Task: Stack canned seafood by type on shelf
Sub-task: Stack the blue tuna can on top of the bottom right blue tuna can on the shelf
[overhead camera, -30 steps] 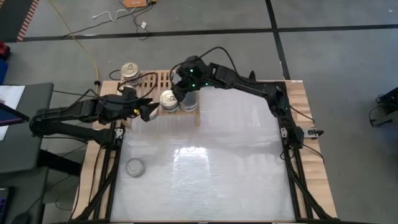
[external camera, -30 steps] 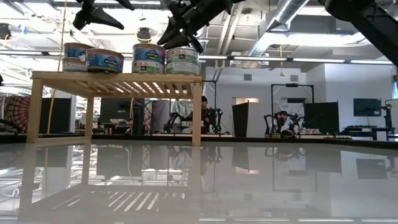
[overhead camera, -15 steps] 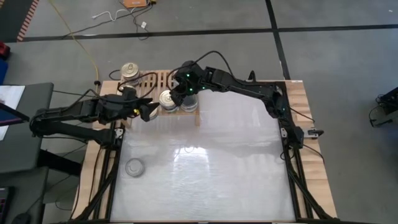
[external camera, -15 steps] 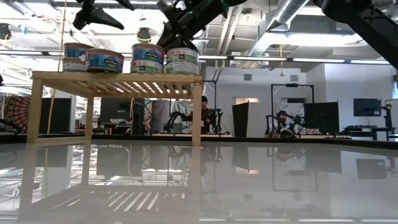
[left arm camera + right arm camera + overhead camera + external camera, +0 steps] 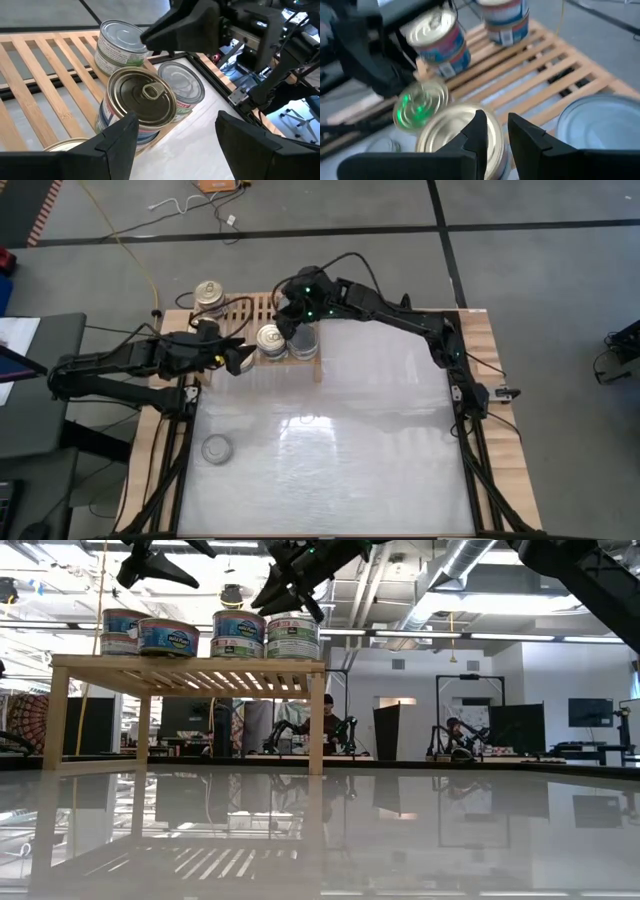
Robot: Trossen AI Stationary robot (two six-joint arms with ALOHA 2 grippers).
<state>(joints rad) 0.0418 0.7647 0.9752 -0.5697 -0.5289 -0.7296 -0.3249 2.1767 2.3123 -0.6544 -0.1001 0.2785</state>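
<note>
Seen from overhead, the right claw (image 5: 291, 319) hangs over the right end of the light-wood slatted shelf (image 5: 243, 308), in the upper middle of the frame. Its two dark fingers (image 5: 475, 136) stand close together with only a narrow gap, and nothing sits between them (the claw is empty). Directly under it is a gold-topped tin (image 5: 461, 134), and just beside that a silver-topped tin (image 5: 304, 343) at the shelf's right edge.

The left claw (image 5: 240, 357) reaches in from the left of the frame and stops over the shelf's front edge, left of its middle. Its fingers (image 5: 116, 140) are spread well apart, gripping nothing. Just ahead of it stands a stack of tins topped by a gold pull-tab can (image 5: 142, 96), with a green-labelled tin (image 5: 118, 47) behind it and a flat silver-lidded tin (image 5: 182, 89) to its side.

At worktop level, seven tins line the shelf top in the upper left: a stack of two blue-labelled tins (image 5: 168, 637) and a single blue one on the left, then a blue one (image 5: 238, 633) stacked on a green one (image 5: 293, 637), beside a stack of two green ones.

One of these stacks stands at the shelf's left end. One lone grey tin (image 5: 216, 448) lies on the white worktop (image 5: 340, 440), lower left, well apart from both claws.
</note>
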